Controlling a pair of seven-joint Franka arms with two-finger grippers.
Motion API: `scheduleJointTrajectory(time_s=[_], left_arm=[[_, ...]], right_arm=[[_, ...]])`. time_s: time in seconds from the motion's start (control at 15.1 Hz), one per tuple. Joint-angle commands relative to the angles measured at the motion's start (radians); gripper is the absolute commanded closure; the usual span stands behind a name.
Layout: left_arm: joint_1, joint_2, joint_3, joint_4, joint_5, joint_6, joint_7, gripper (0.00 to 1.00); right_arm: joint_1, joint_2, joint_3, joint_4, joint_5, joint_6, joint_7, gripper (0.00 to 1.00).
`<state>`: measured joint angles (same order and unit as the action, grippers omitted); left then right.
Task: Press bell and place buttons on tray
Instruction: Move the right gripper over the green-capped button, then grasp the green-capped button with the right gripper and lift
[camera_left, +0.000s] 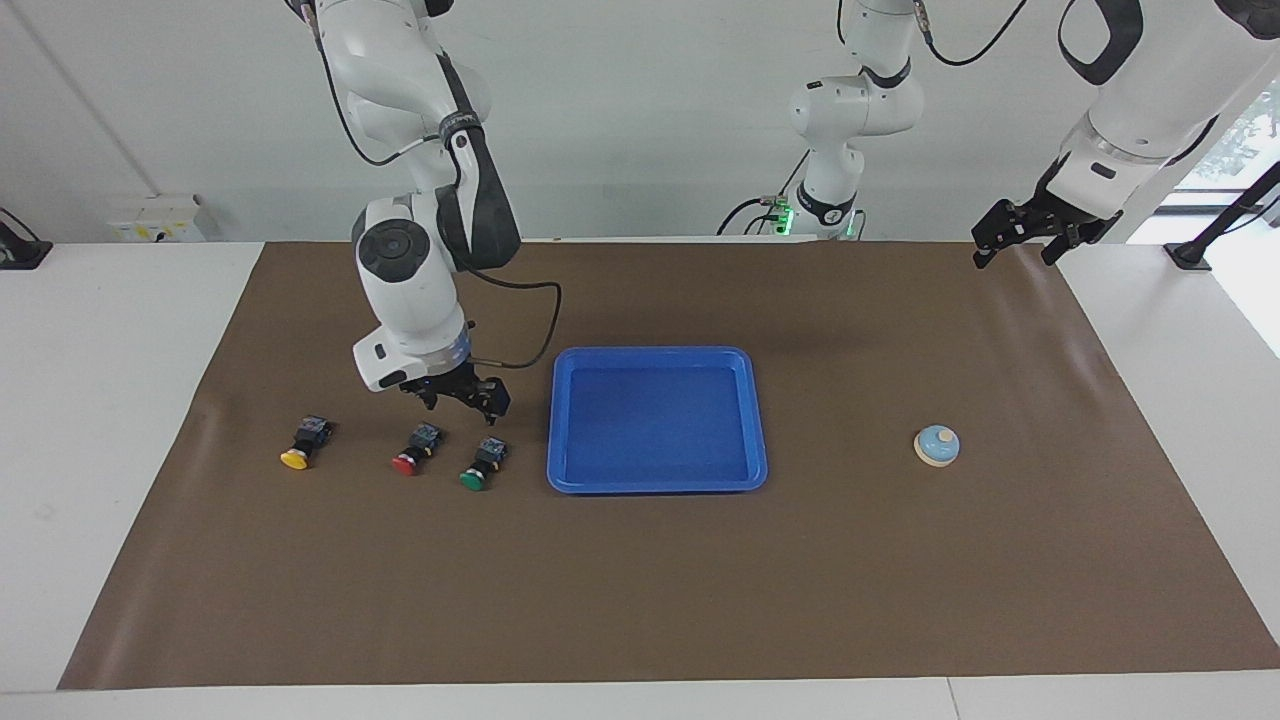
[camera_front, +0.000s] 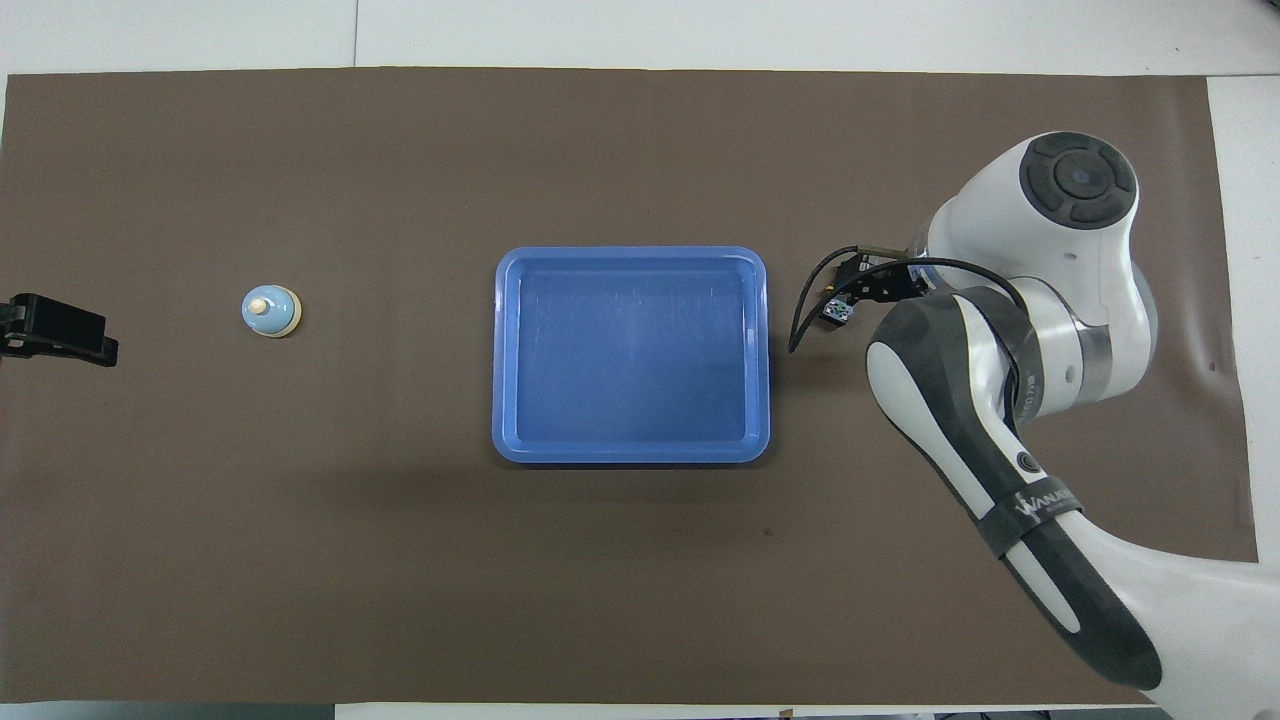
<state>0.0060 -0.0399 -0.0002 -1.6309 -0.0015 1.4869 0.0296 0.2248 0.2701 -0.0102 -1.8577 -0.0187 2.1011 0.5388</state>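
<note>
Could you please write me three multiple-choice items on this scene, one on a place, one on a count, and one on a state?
1. Where does the bell stand?
A. In the tray
B. On the brown mat, toward the left arm's end of the table
C. Beside the yellow button

2. How many buttons lie on the mat?
A. One
B. Two
C. Three

3. What does the tray hold?
A. Nothing
B. The bell
C. The red button

Answers:
1. B: the bell stands alone on the mat, apart from the tray.
2. C: the yellow button, red button and green button lie in a row, under the right gripper.
3. A: its blue floor is bare in both views.
</note>
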Motion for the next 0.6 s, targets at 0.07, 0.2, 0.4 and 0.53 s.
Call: scheduleJointTrajectory(time_s=[0.07,0.2,0.4,0.53], left_arm=[[0.002,-0.003,0.003,0.011,-0.012,-0.016,-0.004,0.00],[0.002,-0.003,0.002,0.011,-0.012,-0.016,-0.004,0.00],[0.002,-0.003,0.003,0.011,-0.012,-0.016,-0.004,0.00],[0.002,-0.003,0.003,0.011,-0.012,-0.016,-0.004,0.00]], right_arm=[[0.001,0.056,0.003,-0.003,0.005,0.085,0.056,0.00],[0.028,0.090,0.003,0.005,0.000,0.120,0.079,0.00],[0.030,0.119,0.003,0.005,0.000,0.169,0.101,0.00],[0.028,0.132,0.003,0.005,0.000,0.183,0.101,0.00]])
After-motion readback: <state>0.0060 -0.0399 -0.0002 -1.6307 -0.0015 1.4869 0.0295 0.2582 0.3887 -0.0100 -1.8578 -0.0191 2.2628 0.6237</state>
